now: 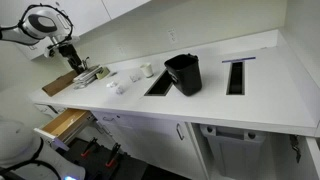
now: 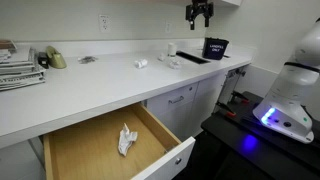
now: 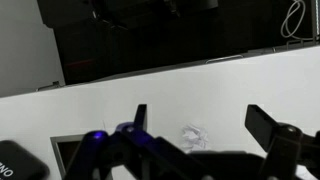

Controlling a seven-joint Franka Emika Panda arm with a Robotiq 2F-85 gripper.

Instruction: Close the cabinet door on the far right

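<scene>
The cabinet door (image 1: pixel 311 160) is a white panel under the counter at the far right, swung open and seen nearly edge-on. A dark hinge (image 1: pixel 293 145) sits by its edge, and the opening beside it shows a grey bin (image 1: pixel 235 152). I cannot pick the door out for sure in the view from the drawer end. My gripper (image 1: pixel 68 53) is open and empty. It hangs above the middle of the counter, far from the door. In the wrist view its fingers (image 3: pixel 200 125) straddle a crumpled paper (image 3: pixel 192 135) on the white counter.
A black bin (image 1: pixel 183 73) (image 2: pixel 215 47) stands on the counter beside two rectangular cut-outs (image 1: pixel 236 76). A light wooden drawer (image 1: pixel 65 123) (image 2: pixel 95 145) is pulled out with a crumpled paper (image 2: pixel 126 140) inside. Papers (image 1: pixel 72 80) and small cups (image 1: pixel 146 70) lie near the gripper.
</scene>
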